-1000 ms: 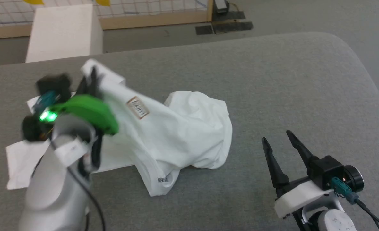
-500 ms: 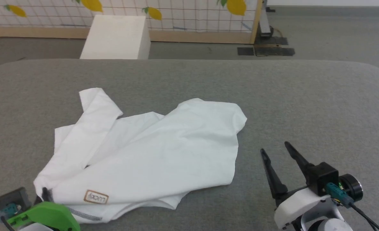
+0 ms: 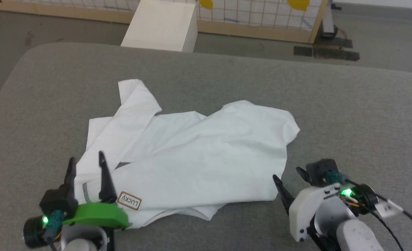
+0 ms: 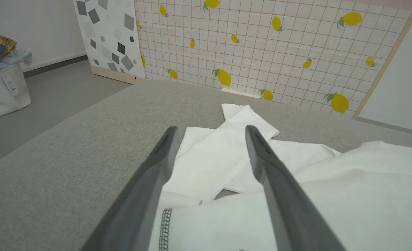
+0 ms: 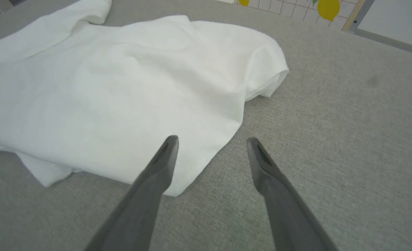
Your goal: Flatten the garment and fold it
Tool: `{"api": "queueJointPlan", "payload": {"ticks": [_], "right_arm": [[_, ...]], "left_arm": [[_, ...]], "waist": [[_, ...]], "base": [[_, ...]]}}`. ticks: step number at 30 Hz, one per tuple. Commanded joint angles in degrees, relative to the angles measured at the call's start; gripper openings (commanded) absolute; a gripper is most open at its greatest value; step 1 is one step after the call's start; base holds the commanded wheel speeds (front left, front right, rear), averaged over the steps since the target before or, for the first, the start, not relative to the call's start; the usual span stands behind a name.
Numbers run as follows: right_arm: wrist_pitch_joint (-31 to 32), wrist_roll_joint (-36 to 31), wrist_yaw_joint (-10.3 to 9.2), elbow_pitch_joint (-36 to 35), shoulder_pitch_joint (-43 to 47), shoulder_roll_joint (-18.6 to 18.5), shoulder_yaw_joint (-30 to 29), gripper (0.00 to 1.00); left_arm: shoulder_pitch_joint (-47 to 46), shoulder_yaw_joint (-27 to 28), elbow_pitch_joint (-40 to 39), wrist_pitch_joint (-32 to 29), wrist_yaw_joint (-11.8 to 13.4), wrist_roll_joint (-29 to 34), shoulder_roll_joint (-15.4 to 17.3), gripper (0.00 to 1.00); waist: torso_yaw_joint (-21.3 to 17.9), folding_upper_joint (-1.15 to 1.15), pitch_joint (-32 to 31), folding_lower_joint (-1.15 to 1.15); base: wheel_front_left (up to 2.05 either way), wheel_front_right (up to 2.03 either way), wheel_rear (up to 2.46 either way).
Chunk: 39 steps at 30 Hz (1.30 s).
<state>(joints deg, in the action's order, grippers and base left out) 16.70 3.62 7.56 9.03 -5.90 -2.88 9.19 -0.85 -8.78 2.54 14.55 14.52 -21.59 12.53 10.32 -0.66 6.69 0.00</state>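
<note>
The white garment (image 3: 199, 157) lies spread and creased on the grey table (image 3: 349, 104), one sleeve (image 3: 136, 104) reaching toward the far left. Its "LUCKY" patch (image 3: 129, 201) and a zigzag seam (image 3: 84, 192) face up at the near left corner. My left gripper (image 3: 86, 157) stands open just above that corner, nothing between its fingers; the left wrist view has this gripper (image 4: 211, 129) over the garment (image 4: 331, 195). My right gripper (image 3: 286, 173) is open beside the near right corner. In its wrist view that gripper (image 5: 211, 138) straddles the garment's (image 5: 122, 87) edge.
A rigid white box (image 3: 162, 26) stands on the floor beyond the table's far edge, before a lemon-patterned grid screen (image 4: 261, 52). A white bag with clothes (image 4: 3, 87) sits on the floor at the left. Bare grey table lies right of the garment.
The left gripper swung the lifted garment down toward the near left, then opened and let it go; it now lies spread. The head camera has shifted. The right gripper stayed open and turned toward the garment.
</note>
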Motion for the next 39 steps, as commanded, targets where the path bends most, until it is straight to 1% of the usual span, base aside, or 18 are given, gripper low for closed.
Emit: {"api": "queueJointPlan", "payload": {"ticks": [1,6,7,8,9,10,12,15,18,21,24,27,30,31,32,35,37,39], "right_arm": [[2.12,0.51,-0.08,1.04,-1.84,0.01,-0.04,1.00],[15.10,-0.97,-0.08,6.24,-4.91,0.01,-0.38,1.00],[17.11,-1.03,-0.08,6.68,-5.06,0.01,-0.43,0.87],[19.43,-0.57,-0.08,6.78,-5.13,0.01,0.29,0.48],[20.75,-0.24,-0.08,6.45,-5.21,0.01,0.65,0.22],[21.91,-0.33,-0.08,5.71,-5.47,0.01,1.08,0.00],[22.76,-0.63,-0.08,3.88,-6.42,0.01,1.31,0.00],[21.80,-1.69,-0.08,0.89,-9.76,-0.07,1.54,0.00],[20.33,-2.68,-0.08,-1.44,-15.57,-0.47,2.49,0.00],[18.69,-2.89,-0.08,-1.83,-22.80,-0.59,4.68,0.00],[15.76,-3.33,-0.08,0.69,-31.64,-0.62,7.48,0.00],[12.81,-3.12,-0.08,6.63,-38.67,-0.47,10.37,0.00],[10.10,-1.58,-0.08,13.08,-43.15,-0.27,12.42,0.00],[8.90,-0.75,-0.08,15.54,-44.18,-0.21,12.94,0.46],[8.32,0.00,-0.08,17.60,-44.61,-0.17,13.28,1.00],[5.88,2.33,-0.08,23.50,-44.52,-0.09,12.67,1.00],[4.15,3.19,-0.08,24.15,-43.11,-0.07,11.02,1.00],[1.39,3.54,-0.08,23.00,-40.79,-0.05,8.51,1.00]], "left_arm": [[-1.60,0.00,-0.96,0.40,-0.81,1.98,-1.16,1.00],[-2.55,0.51,-1.32,0.43,-3.88,6.06,-5.27,1.00],[-2.61,0.77,-1.31,0.43,-4.29,6.54,-5.74,1.00],[-2.71,1.14,-1.21,0.43,-4.94,6.86,-6.26,1.00],[-2.83,1.53,-1.10,0.43,-5.43,7.04,-6.57,1.00],[-2.95,2.04,-0.98,0.43,-5.97,7.32,-6.94,1.00],[-3.03,2.87,-0.95,0.44,-6.61,7.85,-7.61,1.00],[-3.28,3.63,-0.52,0.44,-7.46,8.36,-8.35,1.00],[-3.87,3.88,0.06,0.44,-8.33,8.65,-8.94,1.00],[-4.40,3.90,0.67,0.44,-8.99,8.55,-9.28,1.00],[-5.11,3.16,1.56,0.44,-9.68,8.87,-9.48,1.00],[-6.04,2.49,2.18,0.44,-10.03,8.89,-9.58,1.00],[-6.70,2.11,2.20,0.44,-9.75,7.89,-9.62,1.00],[-6.86,1.87,2.14,0.44,-9.55,7.49,-9.63,1.00],[-6.91,1.69,2.12,0.44,-9.38,7.20,-9.63,1.00],[-6.80,1.37,1.99,0.44,-8.70,6.50,-9.64,1.00],[-6.50,1.55,1.90,0.44,-8.50,6.51,-9.64,1.00],[-6.05,1.96,1.83,0.44,-8.43,6.85,-9.64,1.00]], "waist": [[2.29,0.66,2.45,0.00],[4.15,0.66,4.07,0.00],[4.32,0.66,4.15,0.00],[4.65,0.66,4.27,0.00],[4.83,0.66,4.33,0.00],[5.02,0.66,4.35,0.00],[5.32,0.66,4.39,0.00],[6.06,0.66,4.50,0.00],[7.35,0.66,4.61,0.00],[8.63,0.66,5.05,0.00],[10.31,0.66,6.12,0.00],[12.11,0.66,7.22,0.00],[13.40,0.66,8.26,0.00],[13.76,0.66,8.58,0.00],[13.97,0.66,8.68,0.00],[14.46,0.66,8.73,0.00],[14.31,0.66,8.35,0.00],[14.00,0.66,7.55,0.00]], "base": [[0.00,0.00,0.00],[0.00,0.00,0.00],[0.00,0.00,0.00],[0.00,0.00,0.00],[0.00,0.00,0.00],[0.00,0.00,0.00],[0.00,0.00,0.00],[0.00,0.00,0.00],[0.00,0.00,0.00],[0.00,0.00,0.00],[0.00,0.00,0.00],[0.00,0.00,0.00],[0.00,0.00,0.00],[0.00,0.00,0.00],[0.00,0.00,0.00],[0.00,0.00,0.00],[0.00,0.00,0.00],[0.00,0.00,0.00]]}}
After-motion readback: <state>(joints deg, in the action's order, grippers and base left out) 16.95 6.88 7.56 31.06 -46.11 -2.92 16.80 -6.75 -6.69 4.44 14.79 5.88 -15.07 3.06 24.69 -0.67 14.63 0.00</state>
